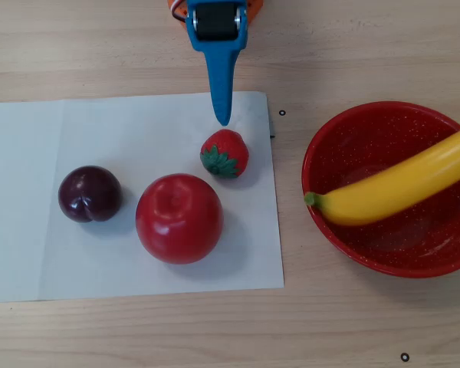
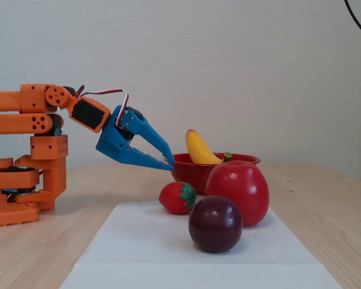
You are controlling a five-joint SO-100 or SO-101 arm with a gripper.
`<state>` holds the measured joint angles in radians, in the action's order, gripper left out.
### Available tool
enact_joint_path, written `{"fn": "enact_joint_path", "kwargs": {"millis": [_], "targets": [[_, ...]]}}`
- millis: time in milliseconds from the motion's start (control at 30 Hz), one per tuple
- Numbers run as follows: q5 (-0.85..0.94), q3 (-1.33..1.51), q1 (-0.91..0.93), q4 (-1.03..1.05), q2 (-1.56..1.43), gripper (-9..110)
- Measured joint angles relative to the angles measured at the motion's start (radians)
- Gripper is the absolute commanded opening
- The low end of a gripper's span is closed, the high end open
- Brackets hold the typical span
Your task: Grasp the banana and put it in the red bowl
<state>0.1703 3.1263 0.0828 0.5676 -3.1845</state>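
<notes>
The blue gripper (image 2: pixel 170 162) sits left of centre in the fixed view, its two fingers angled down to the right and meeting at their tips with a narrow wedge of space further back, so it looks closed with nothing between them; in the overhead view the gripper (image 1: pixel 223 119) comes down from the top edge as a single blue point, ending just above the strawberry (image 1: pixel 225 153) without clearly touching it; behind it, the orange arm (image 2: pixel 30 120) folds back to its base at the left edge of the fixed view; the strawberry lies near the upper right of a white paper sheet (image 1: pixel 31 199), with a red apple (image 1: pixel 179 218) below and left of it at the frame's centre, and a dark plum (image 1: pixel 90 194) further left; all three rest on the sheet, which lies on a pale wooden table (image 1: pixel 353 322); at the right edge of the overhead view, off the sheet, stands the red bowl (image 1: pixel 345 130); the banana (image 1: pixel 399 188) lies across it, green stem over the left rim, the other end running out of frame at the right.
</notes>
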Motion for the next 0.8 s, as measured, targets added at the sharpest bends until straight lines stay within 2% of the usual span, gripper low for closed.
{"fn": "enact_joint_path", "kwargs": {"millis": [333,800], "targets": [[0.058,0.006,-0.051,0.35,-0.095,0],[0.092,0.006,-0.055,0.354,-0.097,0]]}}
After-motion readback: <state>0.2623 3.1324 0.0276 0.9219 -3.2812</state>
